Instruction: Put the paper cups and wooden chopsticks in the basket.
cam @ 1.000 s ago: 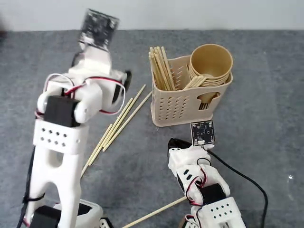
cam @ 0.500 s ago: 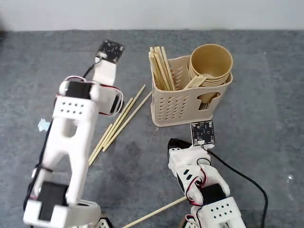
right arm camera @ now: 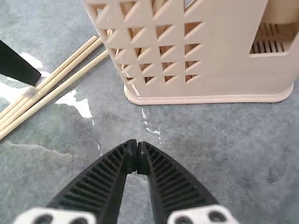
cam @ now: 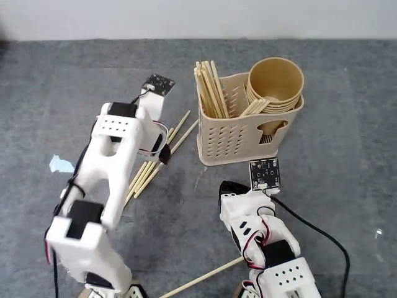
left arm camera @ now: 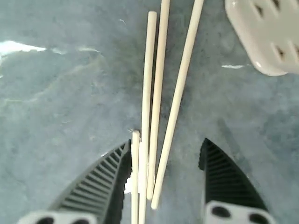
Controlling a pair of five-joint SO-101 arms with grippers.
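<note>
Several loose wooden chopsticks [cam: 147, 172] lie on the grey table to the left of the beige basket [cam: 231, 144]. My left gripper [cam: 162, 153] is low over them. In the left wrist view it is open [left arm camera: 166, 154], and the chopsticks [left arm camera: 156, 107] run between its two fingers, close to one of them. The basket holds stacked paper cups [cam: 276, 84] and a bundle of chopsticks [cam: 209, 90]. My right gripper [right arm camera: 136, 151] is shut on nothing, just above the table in front of the basket [right arm camera: 201, 51]. One more chopstick [cam: 205, 277] lies beside the right arm's base.
A small pale scrap [cam: 61, 164] lies on the table left of the left arm. The right arm [cam: 263, 239] fills the near middle. A corner of the basket [left arm camera: 273, 35] stands close to the loose chopsticks. One of the left gripper's fingers [right arm camera: 16, 65] is near the chopsticks [right arm camera: 56, 86].
The left arm has swung down from a raised pose and come forward over the loose chopsticks. The right arm has not moved.
</note>
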